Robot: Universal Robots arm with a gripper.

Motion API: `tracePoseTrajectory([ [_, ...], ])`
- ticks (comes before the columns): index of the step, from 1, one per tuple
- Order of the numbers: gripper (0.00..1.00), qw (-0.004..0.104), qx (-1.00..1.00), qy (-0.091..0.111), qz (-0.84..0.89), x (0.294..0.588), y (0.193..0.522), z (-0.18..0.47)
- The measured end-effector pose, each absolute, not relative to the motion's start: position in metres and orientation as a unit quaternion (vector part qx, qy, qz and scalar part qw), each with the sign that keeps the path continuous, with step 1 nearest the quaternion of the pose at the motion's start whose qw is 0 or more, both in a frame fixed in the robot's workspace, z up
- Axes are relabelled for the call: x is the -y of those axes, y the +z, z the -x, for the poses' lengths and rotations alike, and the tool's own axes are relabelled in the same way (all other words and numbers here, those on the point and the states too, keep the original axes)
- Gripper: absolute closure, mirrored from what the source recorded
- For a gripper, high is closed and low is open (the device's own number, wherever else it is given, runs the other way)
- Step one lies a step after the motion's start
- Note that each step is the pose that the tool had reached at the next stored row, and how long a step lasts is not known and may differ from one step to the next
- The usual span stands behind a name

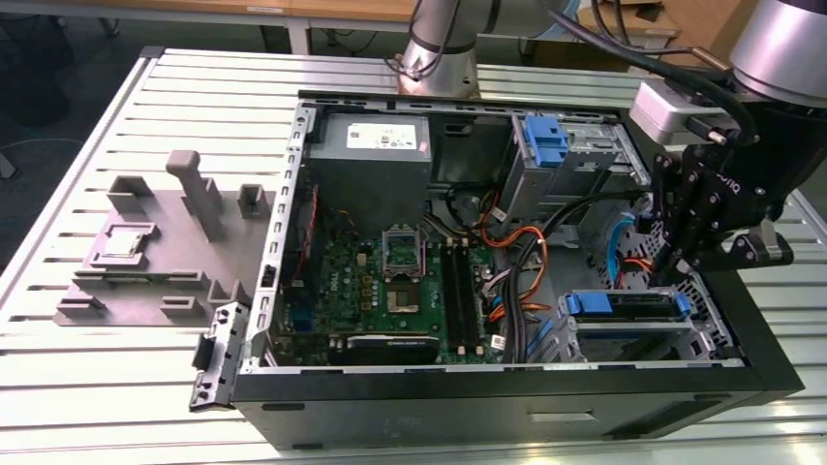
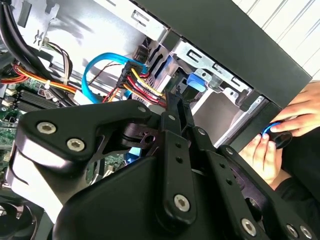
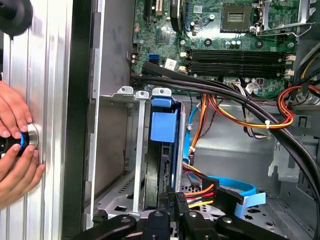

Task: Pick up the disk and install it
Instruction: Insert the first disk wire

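Observation:
The disk (image 3: pixel 161 165) stands edge-on in a slot of the metal drive cage (image 3: pixel 117 145), and its blue carrier tab (image 3: pixel 163 126) points toward the motherboard. In the exterior view the disk (image 1: pixel 626 304) sits in the cage at the case's near right corner. My gripper (image 1: pixel 673 269) hangs just above that cage. In both wrist views its two thin fingers are nearly closed, tips at the disk's rear edge (image 3: pixel 173 199) and close to the blue tab (image 2: pixel 197 82). Something thin is most likely clamped between them.
Bundled black, orange, yellow and blue cables (image 3: pixel 235 115) run beside the cage. A bare blue bracket (image 1: pixel 548 141) sits in the upper cage. A person's hands (image 3: pixel 14 145) hold a round knob outside the case wall. A grey fixture (image 1: pixel 162 242) lies at the exterior view's left.

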State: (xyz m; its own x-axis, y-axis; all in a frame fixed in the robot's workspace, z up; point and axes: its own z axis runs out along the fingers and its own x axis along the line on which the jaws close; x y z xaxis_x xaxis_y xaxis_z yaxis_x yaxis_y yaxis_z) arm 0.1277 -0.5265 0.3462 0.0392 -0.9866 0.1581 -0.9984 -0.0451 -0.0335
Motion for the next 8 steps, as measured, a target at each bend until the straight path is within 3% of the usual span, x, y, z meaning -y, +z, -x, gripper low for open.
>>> tracePoseTrajectory([
  [4,0.83,0.039,0.69,0.065,-0.72,0.5305,0.3453,-0.1277],
  [8,0.83,0.028,0.692,0.055,-0.72,0.5319,0.3445,-0.1277],
])
